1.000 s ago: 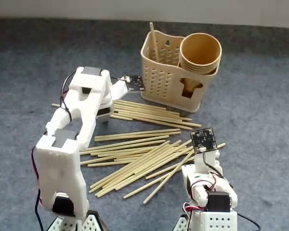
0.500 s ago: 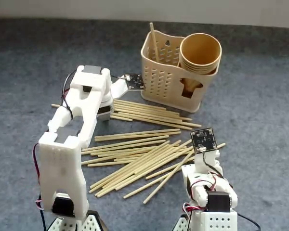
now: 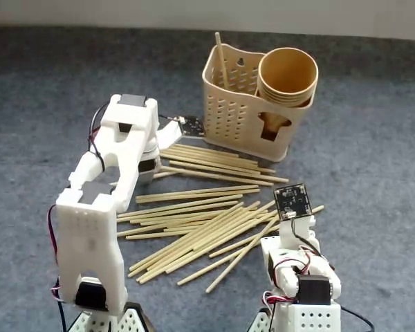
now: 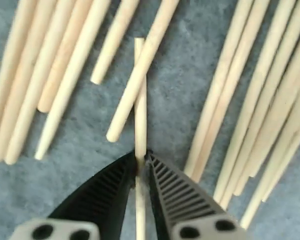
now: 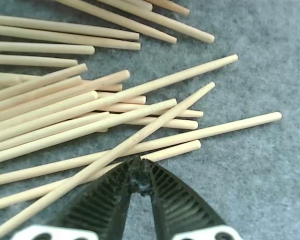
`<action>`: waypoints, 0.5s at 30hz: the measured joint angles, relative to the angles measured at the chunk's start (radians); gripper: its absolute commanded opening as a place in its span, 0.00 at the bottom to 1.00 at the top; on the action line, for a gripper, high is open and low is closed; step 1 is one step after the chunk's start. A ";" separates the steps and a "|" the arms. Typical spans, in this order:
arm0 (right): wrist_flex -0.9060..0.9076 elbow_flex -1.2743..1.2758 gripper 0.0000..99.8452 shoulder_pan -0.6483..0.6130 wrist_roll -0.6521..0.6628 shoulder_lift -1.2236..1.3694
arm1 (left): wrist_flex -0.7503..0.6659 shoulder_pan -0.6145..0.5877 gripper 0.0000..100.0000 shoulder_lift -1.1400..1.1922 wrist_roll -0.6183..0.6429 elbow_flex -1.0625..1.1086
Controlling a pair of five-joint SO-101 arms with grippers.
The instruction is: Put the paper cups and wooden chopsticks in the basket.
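Now the left arm [image 3: 117,173] has shifted. Its wrist has swung a touch and dipped toward the tabletop [image 3: 373,159] just in front of the basket [image 3: 238,121], and the stick end that poked out past the arm toward the tabletop's left edge is gone from the high view. The left gripper [image 4: 140,162] has its fingers pinched tight on a single chopstick [image 4: 139,100], which runs straight out ahead between them. I'd call that the grab made, with the carry to the basket next.

The paper cups [image 3: 288,72] already sit stacked in the basket's right side, near the tabletop's far edge, and one upright chopstick [image 3: 221,59] stands in its left side. The loose chopsticks [image 3: 200,228] lie fanned across the middle.

The right gripper [image 5: 140,172] sits low by the near edge with its fingers closed on nothing, over the pile.

It's hard to say whether the held stick has cleared the tabletop. Its rear end is cut off, the arm hides the left fingers from above, and the cup count is unclear.
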 measured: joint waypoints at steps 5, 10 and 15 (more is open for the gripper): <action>0.000 0.000 0.01 0.000 0.000 0.000 | 0.110 -0.002 0.01 -0.072 -0.037 0.002; 0.000 0.000 0.01 0.000 0.000 0.000 | 0.163 -0.002 0.01 -0.123 -0.051 0.005; 0.000 0.000 0.01 0.000 0.000 0.000 | 0.169 -0.014 0.01 -0.198 -0.060 0.101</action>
